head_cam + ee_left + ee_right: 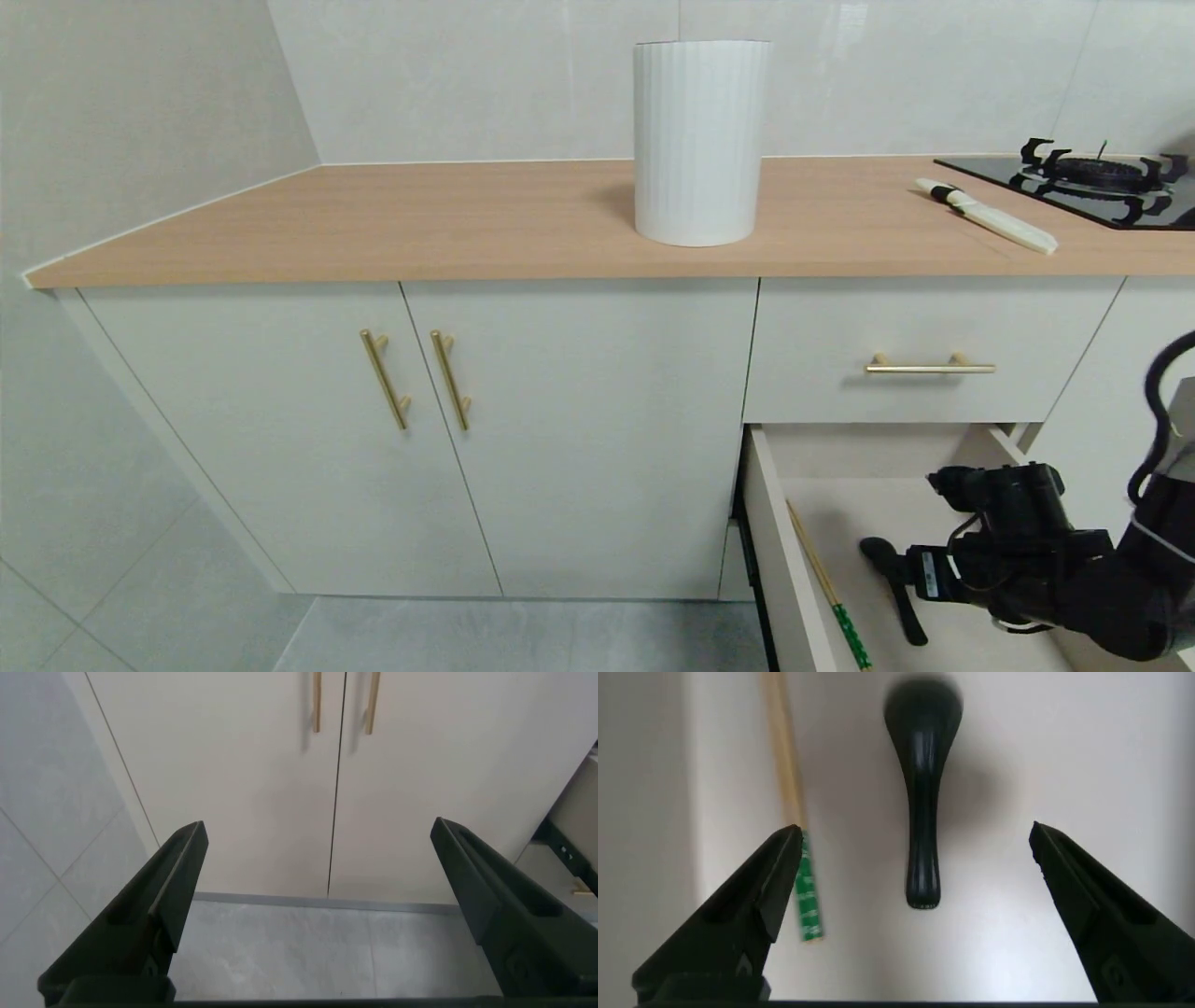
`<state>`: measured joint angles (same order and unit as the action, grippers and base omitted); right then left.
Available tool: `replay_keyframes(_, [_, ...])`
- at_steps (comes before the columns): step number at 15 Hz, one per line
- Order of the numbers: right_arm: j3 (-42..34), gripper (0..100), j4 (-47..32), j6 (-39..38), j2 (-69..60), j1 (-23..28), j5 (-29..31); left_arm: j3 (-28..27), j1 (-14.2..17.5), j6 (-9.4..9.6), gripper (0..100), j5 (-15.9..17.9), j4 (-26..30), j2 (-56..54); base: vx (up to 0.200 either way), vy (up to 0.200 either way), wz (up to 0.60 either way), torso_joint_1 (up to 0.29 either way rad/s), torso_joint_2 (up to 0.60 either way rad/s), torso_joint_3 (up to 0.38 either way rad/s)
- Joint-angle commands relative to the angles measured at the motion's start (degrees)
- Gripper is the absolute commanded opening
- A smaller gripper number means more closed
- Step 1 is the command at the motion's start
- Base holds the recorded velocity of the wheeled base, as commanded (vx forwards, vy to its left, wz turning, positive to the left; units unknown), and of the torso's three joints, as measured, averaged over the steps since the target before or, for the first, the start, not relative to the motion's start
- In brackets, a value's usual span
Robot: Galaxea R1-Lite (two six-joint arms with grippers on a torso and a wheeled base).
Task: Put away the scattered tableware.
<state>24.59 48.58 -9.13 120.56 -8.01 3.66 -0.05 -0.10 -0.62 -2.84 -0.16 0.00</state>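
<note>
Knife (988, 217): pale, slim, flat on countertop (420, 224) near hob (1083, 187); likely light, rigid, smooth; best pinched across its middle; black spoon (920, 793) and chopsticks (785, 756) already in open drawer (770, 523); right gripper (912, 835) spread wide above spoon; left gripper (318, 826) wide, empty.

**Materials and finishes**

The countertop (467, 219) is seen in matt wood grain. The cabinet doors (579, 439) are finished smooth and matt, with brushed brass-coloured metal handles (385, 378). The white canister (700, 140) is ribbed and matt. The spoon (922, 803) is shown in glossy black, the chopsticks (791, 803) in pale wood with green-coated ends.
</note>
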Motion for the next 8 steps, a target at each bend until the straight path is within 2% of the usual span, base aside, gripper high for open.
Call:
replay_keyframes(1, [-3.8, 100, -0.2, 0.0, -13.2, -1.2, 1.5, 0.0, 0.0, 0.01, 100, 0.0, 0.0, 0.0, 0.0, 0.0, 0.0, 0.0, 0.0, 0.0])
replay_keyframes(4, [-8.7, 100, -4.1, 0.1, -28.6, -0.9, 1.6, 0.0, 0.0, 0.01, 100, 0.0, 0.0, 0.0, 0.0, 0.0, 0.0, 0.0, 0.0, 0.0])
replay_keyframes(6, [-8.8, 100, -12.1, 0.1, -37.2, -0.9, 1.7, 0.0, 0.0, 0.01, 100, 0.0, 0.0, 0.0, 0.0, 0.0, 0.0, 0.0, 0.0, 0.0])
replay_keyframes(7, [-8.0, 100, -20.8, 0.0, -43.9, -1.0, 1.5, 0.0, 0.0, 0.27, 100, 0.0, 0.0, 0.0, 0.0, 0.0, 0.0, 0.0, 0.0, 0.0])
replay_keyframes(8, [-7.7, 100, -24.3, 0.0, -46.7, -1.0, 1.4, 0.0, 0.0, 0.45, 100, 0.0, 0.0, 0.0, 0.0, 0.0, 0.0, 0.0, 0.0, 0.0])
